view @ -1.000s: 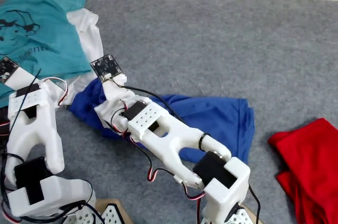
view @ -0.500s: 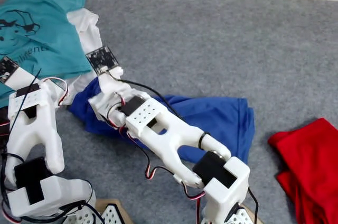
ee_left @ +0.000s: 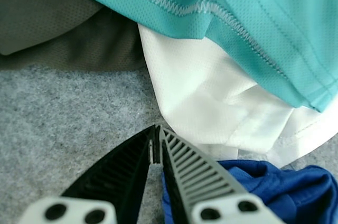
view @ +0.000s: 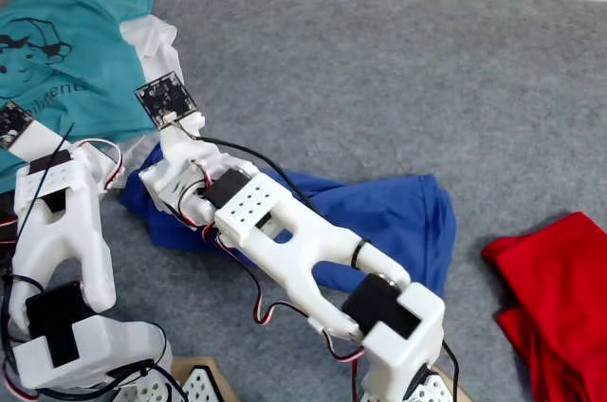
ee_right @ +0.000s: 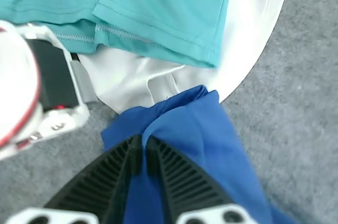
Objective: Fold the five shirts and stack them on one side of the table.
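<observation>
Right gripper (ee_right: pixel 142 150) clamped on blue shirt (ee_right: pixel 211 145), left gripper (ee_left: pixel 157 142) closed empty beside white shirt (ee_left: pixel 200 92), teal shirt (ee_left: pixel 264 18) overlapping it

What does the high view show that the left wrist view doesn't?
The high view takes in the red shirt, lying apart from the others at one side of the grey table. The left wrist view adds a dark olive shirt tucked under the teal shirt, and the left gripper, shut, seen up close. Both share the teal shirt, the white shirt beneath it and part of the blue shirt.
</observation>
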Robot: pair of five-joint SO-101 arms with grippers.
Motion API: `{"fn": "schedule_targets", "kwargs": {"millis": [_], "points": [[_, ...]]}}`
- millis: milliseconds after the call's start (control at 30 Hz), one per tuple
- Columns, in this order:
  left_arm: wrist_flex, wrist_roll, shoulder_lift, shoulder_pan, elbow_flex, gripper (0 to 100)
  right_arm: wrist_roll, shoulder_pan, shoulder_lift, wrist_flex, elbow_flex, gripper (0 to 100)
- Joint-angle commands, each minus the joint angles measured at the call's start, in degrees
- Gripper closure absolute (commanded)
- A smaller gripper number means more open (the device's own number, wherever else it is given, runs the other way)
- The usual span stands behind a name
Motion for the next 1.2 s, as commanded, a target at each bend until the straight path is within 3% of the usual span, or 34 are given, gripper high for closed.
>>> {"fn": "schedule_targets", "kwargs": {"millis": [0,100,267,367,467,633,1167], "points": [[0.35,0.0,-0.13,1.19,-1.89,99,-0.53,-0.66,0.31,0.57,-1.8,88.1],[0.35,0.0,-0.13,1.19,-1.89,99,-0.44,-0.57,-1.19,2.68,-1.89,81.7],[0.35,0.0,-0.04,1.27,-1.89,99,-0.44,0.48,-7.16,6.81,-1.45,81.6],[0.35,0.0,-0.04,1.27,-1.8,99,-0.44,2.68,-10.07,9.89,-1.19,87.0],[0.35,-0.09,-0.04,1.27,-1.8,99,-0.53,5.49,-10.51,13.05,1.36,99.2],[0.35,-0.09,-0.04,1.27,-1.8,99,-0.53,9.63,-10.42,12.88,6.73,99.3],[0.35,-0.09,-0.04,1.27,-1.8,99,-0.44,9.8,-10.86,13.41,16.48,99.2]]}}
